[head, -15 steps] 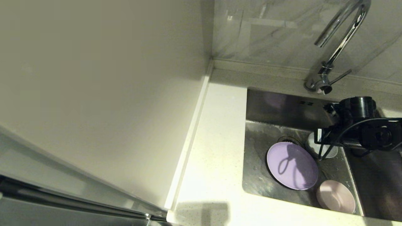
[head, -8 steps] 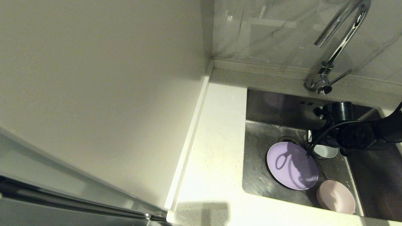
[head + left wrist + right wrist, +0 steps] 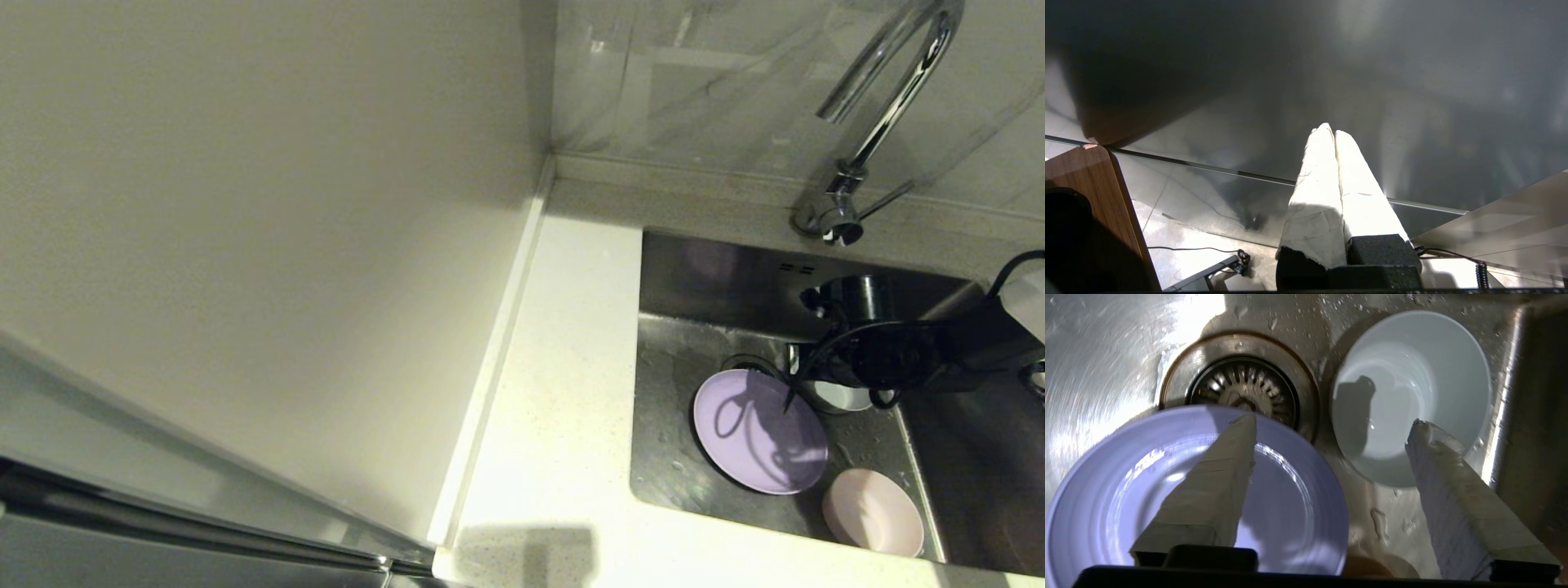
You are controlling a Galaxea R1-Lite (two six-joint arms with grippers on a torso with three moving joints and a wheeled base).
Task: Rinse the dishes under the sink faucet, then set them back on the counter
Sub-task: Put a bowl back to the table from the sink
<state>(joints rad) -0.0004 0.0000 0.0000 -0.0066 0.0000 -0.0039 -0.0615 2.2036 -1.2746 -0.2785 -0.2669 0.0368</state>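
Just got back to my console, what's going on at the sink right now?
The right end effector hangs open low inside the sink, over the white mug and the lavender plate, holding nothing. The mug stands upright beside the drain strainer. The pink bowl sits in the near corner. All three dishes are in the basin. The left end effector is parked, shut.

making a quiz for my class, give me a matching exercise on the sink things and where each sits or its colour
Things:
1. plate
2. bowl
3. mug
4. drain strainer

Descriptions:
a. pale pink, nearest the sink's front edge
b. lavender, partly over the drain's rim
c. round metal, in the basin floor
d. white, upright beside the strainer

Pairs: 1-b, 2-a, 3-d, 4-c
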